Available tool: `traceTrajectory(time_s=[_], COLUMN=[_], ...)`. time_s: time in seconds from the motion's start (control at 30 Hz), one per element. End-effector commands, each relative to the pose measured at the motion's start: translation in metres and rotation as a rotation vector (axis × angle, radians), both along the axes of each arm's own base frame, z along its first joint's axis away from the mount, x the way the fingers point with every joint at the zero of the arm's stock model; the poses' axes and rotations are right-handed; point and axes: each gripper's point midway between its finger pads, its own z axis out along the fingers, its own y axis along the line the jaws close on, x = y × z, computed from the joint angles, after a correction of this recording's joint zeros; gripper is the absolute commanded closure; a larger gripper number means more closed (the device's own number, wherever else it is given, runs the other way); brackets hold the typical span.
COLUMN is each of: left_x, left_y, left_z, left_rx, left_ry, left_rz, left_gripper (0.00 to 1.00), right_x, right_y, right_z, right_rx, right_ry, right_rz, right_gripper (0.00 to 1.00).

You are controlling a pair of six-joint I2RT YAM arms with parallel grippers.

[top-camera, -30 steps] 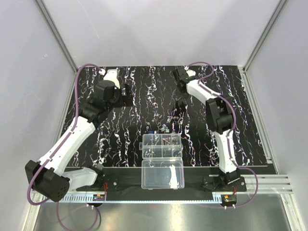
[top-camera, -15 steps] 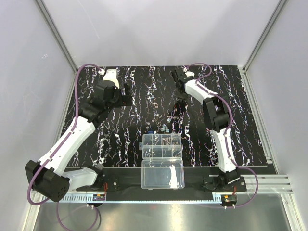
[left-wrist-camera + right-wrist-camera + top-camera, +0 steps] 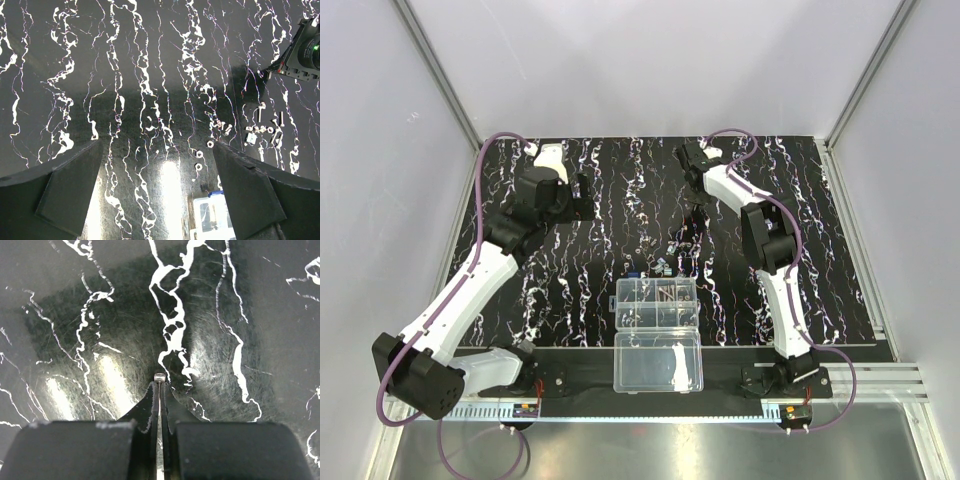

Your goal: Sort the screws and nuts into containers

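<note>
Overhead, white walls (image 3: pixel 650 70) ring a black white-veined mat (image 3: pixel 610 210); left hand (image 3: pixel 156 152) wide, right hand (image 3: pixel 159 386) pinching a screw (image 3: pixel 159 376).

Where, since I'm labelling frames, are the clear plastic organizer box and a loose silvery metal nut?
clear plastic organizer box (image 3: pixel 618 303): top external view, left wall.
loose silvery metal nut (image 3: pixel 210 144): left wrist view, top face.

From high behind, looking down over the whole bench (image 3: pixel 620 190). From the left wrist, downward from well above that bench; from the right, very close.
</note>
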Motion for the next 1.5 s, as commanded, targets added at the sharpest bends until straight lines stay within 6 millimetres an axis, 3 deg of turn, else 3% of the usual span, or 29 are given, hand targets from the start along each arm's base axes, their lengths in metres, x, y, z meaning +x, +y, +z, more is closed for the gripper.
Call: traceTrajectory(time_s=[0.0,0.07,0.23,0.27,0.3,0.47,0.57,0.6,0.77,0.93,1.27,1.47], left_x=[0.005,0.004,0.004,0.003,0.003,0.002,0.001,0.001,0.001,0.0,0.0,-0.002], left_y=[0.001,0.0,0.0,0.0,0.0,-0.002,-0.005,-0.005,-0.007,-0.01,-0.015,-0.017], left_z=[0.025,0.026,0.028,0.03,0.03,0.03,0.031,0.03,0.03,0.031,0.028,0.03], left_rx=[-0.012,-0.016,-0.016,-0.02,-0.021,-0.03,-0.039,-0.041,-0.047,-0.06,-0.071,-0.082], left_ry=[-0.075,-0.077,-0.08,-0.084,-0.085,-0.082,-0.082,-0.08,-0.073,-0.074,-0.056,-0.057], left_rz=[0.007,0.004,0.003,0.003,0.004,-0.006,-0.016,-0.018,-0.022,-0.033,-0.049,-0.056], left_gripper=[0.01,0.01,0.01,0.01,0.01,0.01,0.01,0.01,0.01,0.01,0.01,0.01], right_x=[-0.002,0.002,-0.016,-0.021,-0.032,-0.07,-0.102,-0.12,-0.175,-0.215,-0.293,-0.334], right_y=[0.013,0.021,0.034,0.034,0.034,0.044,0.054,0.067,0.106,0.124,0.121,0.107], right_z=[0.017,0.032,0.082,0.101,0.095,0.116,0.127,0.13,0.127,0.113,0.121,0.101], right_rx=[0.024,0.053,0.143,0.159,0.177,0.263,0.313,0.324,0.326,0.363,0.377,0.359], right_ry=[-0.011,-0.052,-0.111,-0.139,-0.113,-0.133,-0.12,-0.112,-0.076,-0.017,0.028,0.122], right_rz=[0.119,0.183,0.287,0.297,0.315,0.388,0.444,0.485,0.593,0.636,0.743,0.775], right_gripper=[1.0,1.0,1.0,1.0,1.0,1.0,1.0,1.0,1.0,1.0,1.0,1.0])
